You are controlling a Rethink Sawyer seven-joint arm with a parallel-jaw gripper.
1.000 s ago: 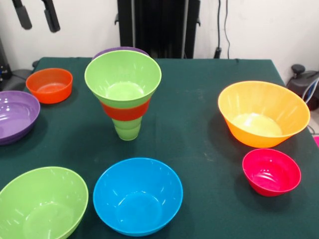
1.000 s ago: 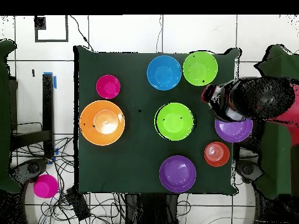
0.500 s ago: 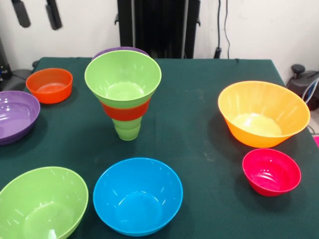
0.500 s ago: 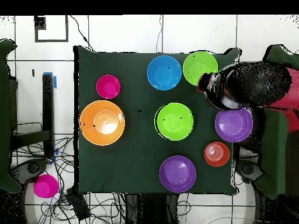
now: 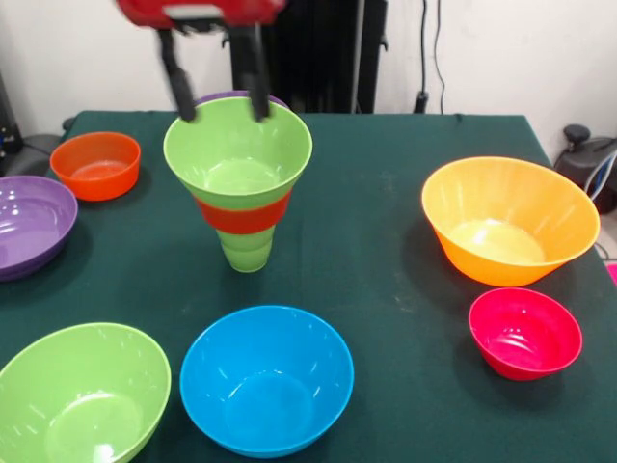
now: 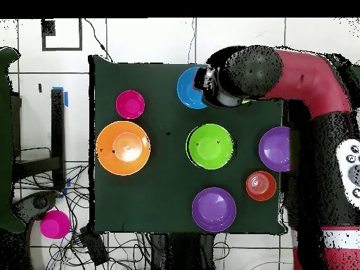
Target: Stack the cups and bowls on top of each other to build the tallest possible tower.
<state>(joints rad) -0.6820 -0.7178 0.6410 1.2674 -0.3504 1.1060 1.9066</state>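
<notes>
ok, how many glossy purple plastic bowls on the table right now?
2. One glossy purple bowl sits at the front view's left edge; the other purple bowl stands behind the tower, only its rim showing there. None looks hidden.

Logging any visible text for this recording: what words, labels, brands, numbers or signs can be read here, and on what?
None can be read in either view.
The bowls, such as the blue bowl and the large orange bowl, and the tower carry no print.
The arm shows small grey marks on its white panel in the overhead view; they are too small to read.
The claw shows no label.
</notes>
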